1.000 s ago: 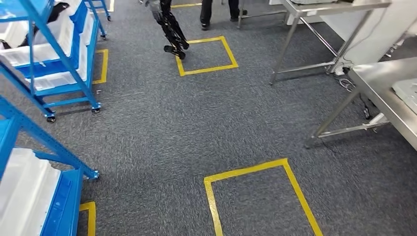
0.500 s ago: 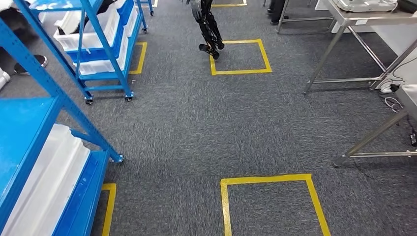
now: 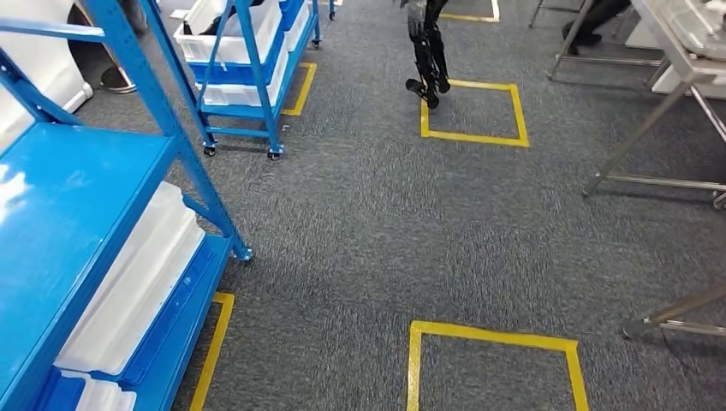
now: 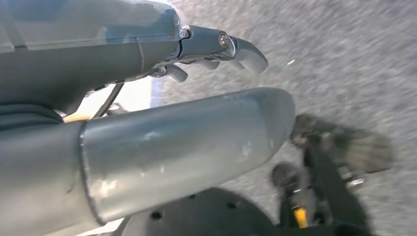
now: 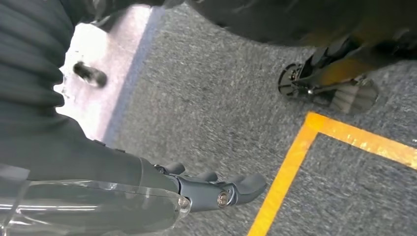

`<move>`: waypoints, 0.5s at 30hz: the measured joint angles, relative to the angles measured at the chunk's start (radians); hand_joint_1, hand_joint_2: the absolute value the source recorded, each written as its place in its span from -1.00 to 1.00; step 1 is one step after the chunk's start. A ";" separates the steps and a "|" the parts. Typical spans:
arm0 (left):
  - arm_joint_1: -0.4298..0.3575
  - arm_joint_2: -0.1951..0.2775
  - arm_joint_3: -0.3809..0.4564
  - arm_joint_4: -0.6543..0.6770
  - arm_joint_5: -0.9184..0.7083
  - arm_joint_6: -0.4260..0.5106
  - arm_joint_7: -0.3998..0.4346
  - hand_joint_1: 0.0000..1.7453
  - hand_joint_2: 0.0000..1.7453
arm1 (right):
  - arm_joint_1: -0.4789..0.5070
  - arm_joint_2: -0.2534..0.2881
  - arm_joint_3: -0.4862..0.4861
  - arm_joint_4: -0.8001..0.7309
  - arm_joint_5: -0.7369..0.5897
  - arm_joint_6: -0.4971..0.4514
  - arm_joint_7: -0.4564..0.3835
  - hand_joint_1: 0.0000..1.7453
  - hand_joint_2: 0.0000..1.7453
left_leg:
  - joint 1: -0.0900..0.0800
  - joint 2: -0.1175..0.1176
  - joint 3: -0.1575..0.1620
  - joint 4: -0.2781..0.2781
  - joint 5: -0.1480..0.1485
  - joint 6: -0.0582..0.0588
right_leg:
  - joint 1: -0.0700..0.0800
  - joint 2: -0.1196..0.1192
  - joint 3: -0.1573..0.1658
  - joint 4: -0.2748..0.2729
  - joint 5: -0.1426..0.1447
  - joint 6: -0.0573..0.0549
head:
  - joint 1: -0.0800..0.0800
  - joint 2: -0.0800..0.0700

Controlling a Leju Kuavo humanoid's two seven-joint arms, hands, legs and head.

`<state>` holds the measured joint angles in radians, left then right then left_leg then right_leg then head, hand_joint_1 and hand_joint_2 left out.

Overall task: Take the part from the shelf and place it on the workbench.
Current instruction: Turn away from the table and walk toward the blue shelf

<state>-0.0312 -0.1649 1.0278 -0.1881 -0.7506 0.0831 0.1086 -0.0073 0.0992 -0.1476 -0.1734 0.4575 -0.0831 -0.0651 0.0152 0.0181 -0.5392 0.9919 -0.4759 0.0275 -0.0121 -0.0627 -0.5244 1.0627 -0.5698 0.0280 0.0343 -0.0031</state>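
Where the blue shelf [image 3: 94, 214] stands, white bins [image 3: 137, 282] with unseen contents; left hand [image 4: 216, 49] and right hand [image 5: 216, 189] empty, fingers loosely apart.

The near shelf [image 3: 77, 223] runs off the head view's left and bottom edges, so its white bins [image 3: 128, 282] show only in part. The worktop [image 3: 685, 38] is cut at the right edge. A person [image 3: 591, 17] is cropped by the top edge. The floor behind the left hand [image 4: 216, 46] is motion-blurred, the hand's other fingers half hidden behind the index finger.
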 joint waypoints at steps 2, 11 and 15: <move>-0.001 0.003 -0.012 0.000 -0.020 -0.034 -0.071 -1.00 -1.00 | 0.003 -0.001 -0.006 0.000 -0.013 -0.004 0.061 -1.00 1.00 | -0.001 -0.022 -0.002 -0.001 0.003 0.007 | -0.002 0.051 -0.063 0.130 -0.067 0.003 | 0.000 0.000; 0.001 0.010 -0.054 0.000 -0.058 -0.099 -0.148 -1.00 -1.00 | 0.006 0.004 -0.039 0.001 -0.028 -0.028 0.100 -1.00 1.00 | -0.006 -0.145 -0.012 0.013 0.000 -0.015 | -0.006 0.144 -0.019 -0.037 0.063 -0.016 | -0.001 0.000; 0.006 -0.019 -0.057 0.000 -0.076 -0.020 -0.067 -1.00 -1.00 | -0.005 0.011 -0.040 0.000 -0.003 -0.035 0.051 -1.00 1.00 | -0.005 -0.099 -0.039 0.064 -0.035 -0.036 | -0.009 0.090 -0.012 -0.052 0.070 -0.045 | -0.003 0.000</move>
<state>-0.0251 -0.1836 0.9707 -0.1881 -0.8265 0.0627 0.0411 -0.0127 0.1103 -0.1877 -0.1732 0.4549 -0.1183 -0.0144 0.0098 -0.0809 -0.5784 1.0558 -0.5105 -0.0080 -0.0214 0.0273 -0.5366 1.0109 -0.4994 -0.0165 0.0317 -0.0031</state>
